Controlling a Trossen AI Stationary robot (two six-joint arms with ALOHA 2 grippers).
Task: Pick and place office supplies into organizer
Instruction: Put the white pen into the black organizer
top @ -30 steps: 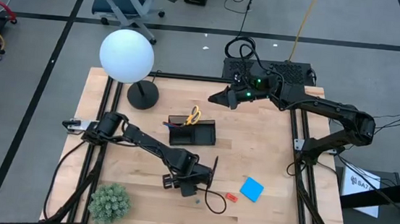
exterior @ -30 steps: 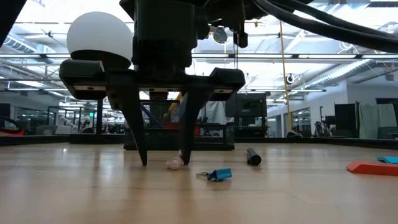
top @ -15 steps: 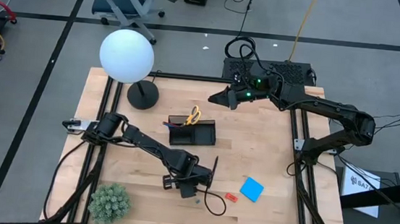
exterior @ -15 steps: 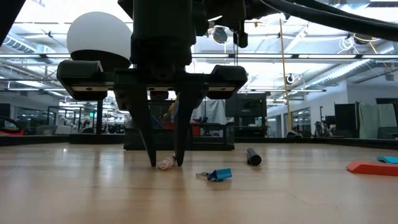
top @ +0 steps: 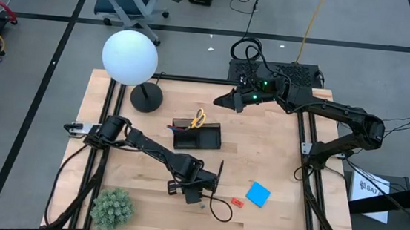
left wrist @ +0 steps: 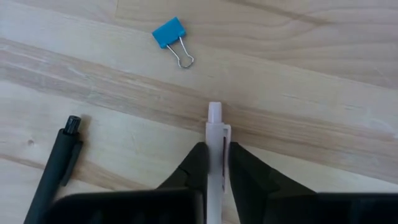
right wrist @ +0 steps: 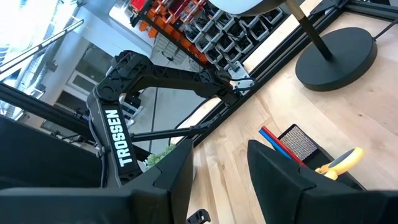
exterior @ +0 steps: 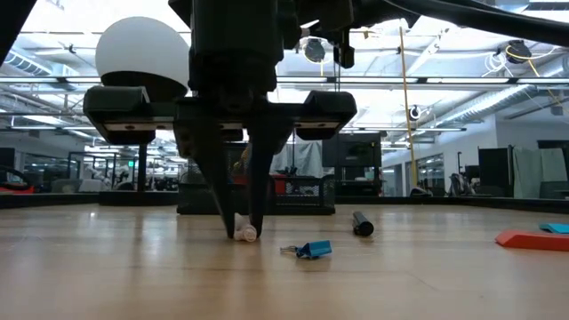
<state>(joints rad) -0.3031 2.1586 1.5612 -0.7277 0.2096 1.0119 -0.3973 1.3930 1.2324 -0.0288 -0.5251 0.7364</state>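
A pale pen [left wrist: 214, 134] lies on the wooden table near its front edge, and my left gripper [top: 196, 196] stands over it, shut on it. A black pen [left wrist: 56, 165] and a blue binder clip [left wrist: 170, 32] lie close by on the table. The black organizer [top: 197, 137] sits at mid-table with yellow-handled scissors [top: 199, 117] standing in it. A blue note pad [top: 258, 194] and a small red piece [top: 237, 203] lie toward the front right. My right gripper [top: 217, 100] hangs open and high over the far side of the table, with nothing between its fingers. My left gripper pinches the pale pen's barrel [left wrist: 215, 155] between its two fingers, just behind the clip end. The fingers [exterior: 256, 200] come steeply down from above and lie across the pen. The pen lies flat on the table, its clip end [left wrist: 214, 111] sticking out beyond the fingers.
A white globe lamp [top: 129, 58] on a round black base [top: 145, 97] stands at the far left. A green plant [top: 112, 208] sits at the front left corner. A black cable loop [top: 220, 209] lies beside the left gripper.
My left gripper has stayed in place and its fingers have closed from wide apart onto the pale pen, which was nudged slightly sideways on the table between them.
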